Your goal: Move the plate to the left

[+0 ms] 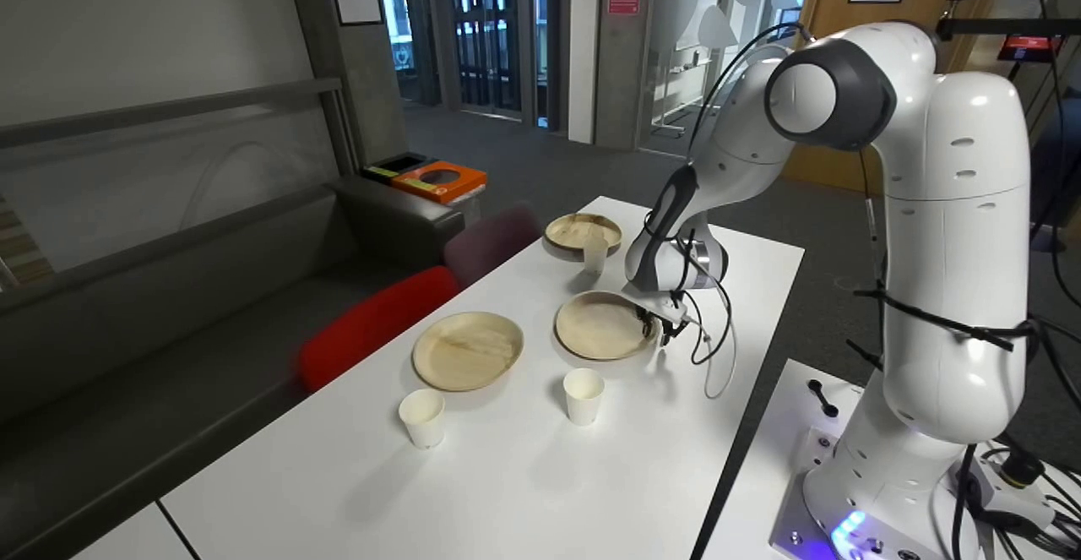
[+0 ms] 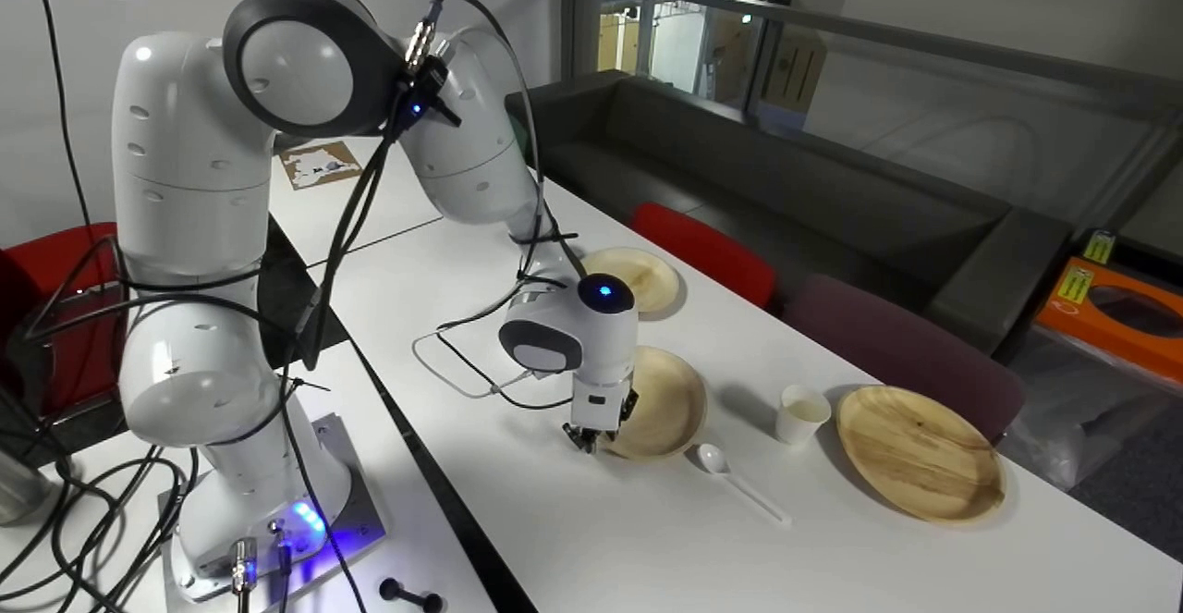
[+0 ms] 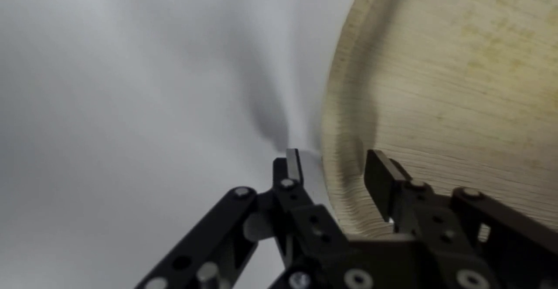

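Observation:
The plate [image 1: 598, 328], round, tan and shallow with a low rim, lies flat on the white table between two similar dishes. It also shows in an exterior view [image 2: 667, 400], partly behind the hand, and in the wrist view [image 3: 462, 88]. My gripper [image 3: 333, 156] is open at the plate's edge. One finger is outside the rim over the table, the other inside over the plate. The rim lies between the fingers, with gaps visible on both sides. The gripper also shows small in both exterior views [image 1: 660, 339] [image 2: 605, 426], pointing down.
One beige dish [image 1: 469, 351] lies at one side of the plate, another [image 2: 920, 453] at the far table end. White cups [image 1: 583, 396] [image 1: 422, 418] [image 2: 801, 415] stand around. A white spoon [image 2: 744, 485] lies near the plate. A red chair [image 1: 380, 323] stands along the table edge.

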Tool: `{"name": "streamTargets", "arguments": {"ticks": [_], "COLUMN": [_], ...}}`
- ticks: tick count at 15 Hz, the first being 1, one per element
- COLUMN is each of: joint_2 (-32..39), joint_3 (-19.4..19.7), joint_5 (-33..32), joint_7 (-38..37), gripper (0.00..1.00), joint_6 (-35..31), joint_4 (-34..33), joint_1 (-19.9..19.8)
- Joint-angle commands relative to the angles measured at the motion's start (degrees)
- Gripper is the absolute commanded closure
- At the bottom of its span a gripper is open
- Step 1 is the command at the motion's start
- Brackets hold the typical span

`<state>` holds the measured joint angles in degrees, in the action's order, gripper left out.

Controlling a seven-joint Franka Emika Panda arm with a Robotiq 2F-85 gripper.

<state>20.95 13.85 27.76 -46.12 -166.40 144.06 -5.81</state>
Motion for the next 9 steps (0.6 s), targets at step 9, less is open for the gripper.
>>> {"name": "streamTargets", "arguments": {"ticks": [9], "joint_2": [-14.70], "joint_3": [-4.22], "joint_5": [-0.34], "joint_7": [3.99], "gripper": [0.98], "joint_6": [2.46], "joint_4": [5.72], "joint_1": [-0.68]}}
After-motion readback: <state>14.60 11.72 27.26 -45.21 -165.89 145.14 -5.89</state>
